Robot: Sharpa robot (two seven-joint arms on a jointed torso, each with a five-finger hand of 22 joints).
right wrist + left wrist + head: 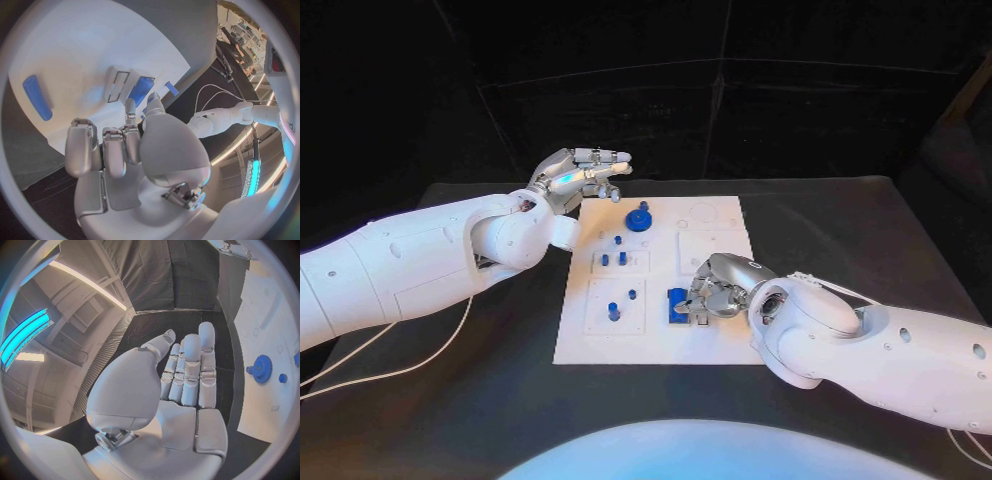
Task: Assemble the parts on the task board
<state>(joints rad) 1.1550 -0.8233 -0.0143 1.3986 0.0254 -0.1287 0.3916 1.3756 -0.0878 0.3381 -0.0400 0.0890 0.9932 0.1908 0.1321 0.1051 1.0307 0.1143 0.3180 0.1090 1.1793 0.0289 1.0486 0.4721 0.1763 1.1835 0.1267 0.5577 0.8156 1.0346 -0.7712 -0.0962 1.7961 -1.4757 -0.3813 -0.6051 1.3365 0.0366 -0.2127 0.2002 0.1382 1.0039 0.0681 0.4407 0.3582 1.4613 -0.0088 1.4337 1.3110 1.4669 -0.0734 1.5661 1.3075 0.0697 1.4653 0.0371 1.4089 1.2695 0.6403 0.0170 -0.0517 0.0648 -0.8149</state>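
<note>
The white task board (653, 335) lies mid-table. A blue gear (639, 218) stands near its far edge, and several small blue pegs (613, 311) stand in its left half. My right hand (714, 290) hangs over the board's right half with its fingers curled down. Its thumb and a finger are near a blue block (678, 302) that stands on the board. In the right wrist view this block (140, 90) sits beside a rectangular slot, just past the fingertips (130, 106). My left hand (581, 175) hovers off the board's far left corner, fingers straight and empty (187, 375).
A long blue piece (37, 97) lies flat on the board away from the right hand. The black table (848, 230) surrounds the board. White cables (401, 365) trail beneath my left arm. The gear (261, 369) is beside my left hand.
</note>
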